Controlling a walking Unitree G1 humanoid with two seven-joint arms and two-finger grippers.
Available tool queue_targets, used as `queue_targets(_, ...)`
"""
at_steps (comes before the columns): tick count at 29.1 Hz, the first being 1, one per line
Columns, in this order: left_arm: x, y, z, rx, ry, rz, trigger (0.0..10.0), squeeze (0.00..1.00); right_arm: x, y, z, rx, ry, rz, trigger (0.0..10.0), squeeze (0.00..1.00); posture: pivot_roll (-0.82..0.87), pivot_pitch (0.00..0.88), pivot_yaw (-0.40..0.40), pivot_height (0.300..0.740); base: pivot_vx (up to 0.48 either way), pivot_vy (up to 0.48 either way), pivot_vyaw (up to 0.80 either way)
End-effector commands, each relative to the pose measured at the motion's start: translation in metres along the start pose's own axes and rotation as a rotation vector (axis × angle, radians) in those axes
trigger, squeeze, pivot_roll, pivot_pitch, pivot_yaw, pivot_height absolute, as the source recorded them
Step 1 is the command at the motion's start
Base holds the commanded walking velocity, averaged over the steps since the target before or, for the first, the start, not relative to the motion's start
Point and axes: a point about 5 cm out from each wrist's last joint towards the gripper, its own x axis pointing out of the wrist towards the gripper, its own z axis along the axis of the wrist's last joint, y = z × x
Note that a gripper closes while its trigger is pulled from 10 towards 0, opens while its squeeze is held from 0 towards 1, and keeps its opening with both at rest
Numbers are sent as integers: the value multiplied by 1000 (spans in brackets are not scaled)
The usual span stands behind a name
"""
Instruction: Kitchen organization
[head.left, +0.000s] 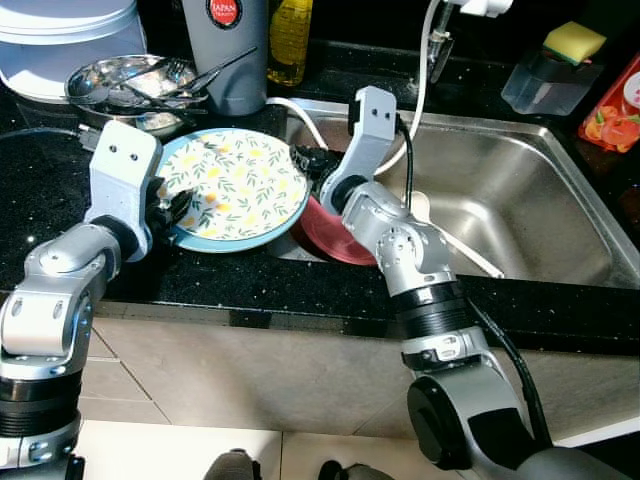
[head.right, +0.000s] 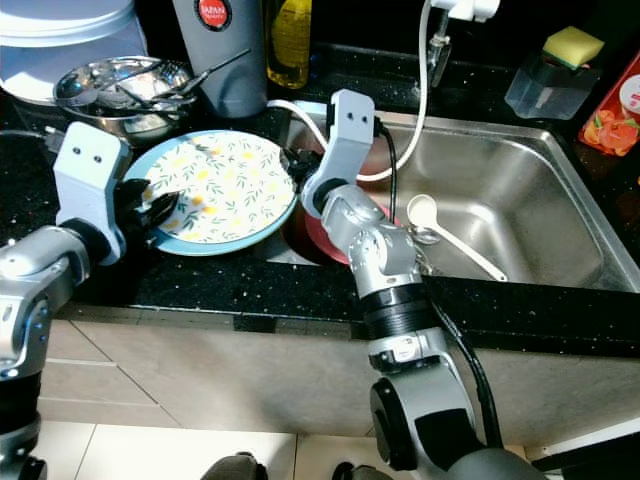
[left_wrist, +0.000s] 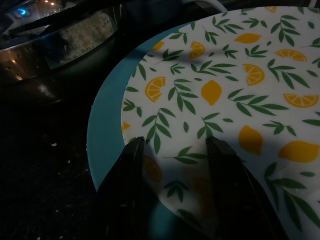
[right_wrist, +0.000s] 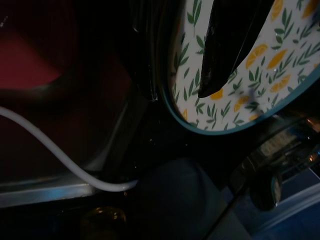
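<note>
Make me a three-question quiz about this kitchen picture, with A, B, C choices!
1. Where is the white spoon?
A. in the sink
B. on the lemon plate
C. on the floor

2. What colour is the lemon plate's rim?
A. red
B. teal
C. black

3. What is the left gripper doing?
A. hanging idle
B. holding a bottle
C. fingers over the plate's edge

Answers: 1 A, the spoon lies in the steel sink. 2 B, a teal band rings the pattern. 3 C, both fingers rest apart on the plate's edge.

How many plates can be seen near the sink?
2. The lemon plate lies on the counter, overhanging the sink's left edge. The red plate sits in the sink below it, partly covered. More may be hidden beneath.
</note>
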Motion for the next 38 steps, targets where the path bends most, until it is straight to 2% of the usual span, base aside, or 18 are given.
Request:
queue_targets(1, 5, -10, -46, -61, 216, -39, 10000, 0, -1, 2, 2, 2, -13, 13, 10000, 0, 240, 89, -121, 740, 0, 0, 0)
queue_targets(6, 6, -9, -46, -59, 216, -39, 10000, 0, -1, 5, -2, 2, 14, 37, 10000, 0, 240, 89, -121, 740, 0, 0, 0)
queue_targets(16, 5, -8, -45, -59, 215, -38, 10000, 0, -1, 5, -14, -62, 55, 26, 10000, 0, 240, 91, -118, 740, 0, 0, 0)
queue_targets(27, 5, -8, -46, -58, 216, -37, 10000, 0, 0, 1, -1, -28, -3, 16, 10000, 0, 244, 92, -119, 740, 0, 0, 0)
queue_targets(38, 5, -9, -46, -58, 216, -38, 10000, 0, -1, -1, -6, -37, 25, 12, 10000, 0, 244, 92, -119, 740, 0, 0, 0)
